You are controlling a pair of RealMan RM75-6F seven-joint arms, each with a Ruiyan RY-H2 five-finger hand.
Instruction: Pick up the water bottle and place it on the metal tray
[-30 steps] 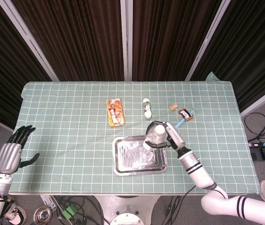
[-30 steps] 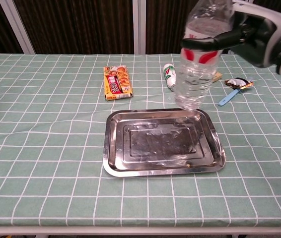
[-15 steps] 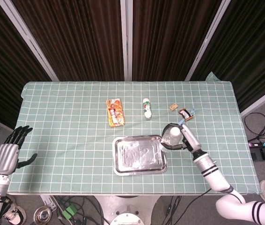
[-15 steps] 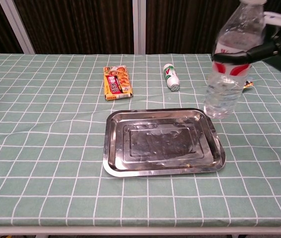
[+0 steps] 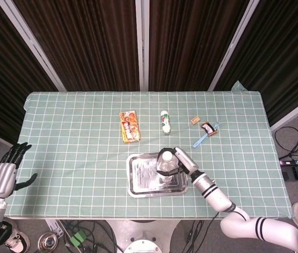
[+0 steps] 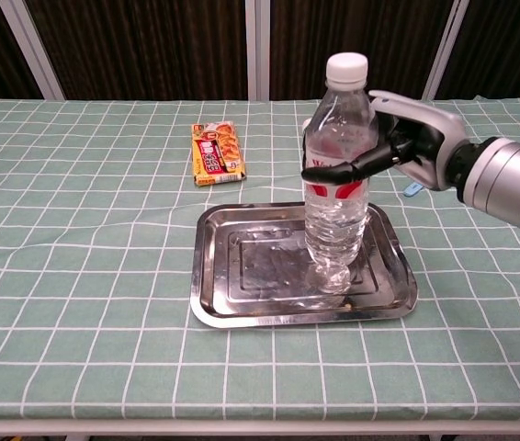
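Note:
The clear water bottle [image 6: 337,197] with a white cap and red label is held upright just above the right half of the metal tray [image 6: 214,308]. My right hand [image 6: 410,147] grips it at label height, fingers wrapped round from the right. In the head view the bottle [image 5: 165,163] shows from above over the tray [image 5: 138,184], with the right hand [image 5: 181,163] beside it. My left hand [image 5: 4,176] hangs off the table's left edge, fingers spread, holding nothing.
An orange snack pack [image 5: 130,126] [image 6: 216,153] lies behind the tray to the left. Behind the tray lies a small white tube [image 5: 165,121]. A blue-handled utensil [image 5: 201,138], a dark packet [image 5: 208,127] and a small tan piece [image 5: 195,120] sit at the back right.
The right hand has brought the bottle left from beside the tray's right edge and lowered it towards the tray. The left hand has drifted slightly left.

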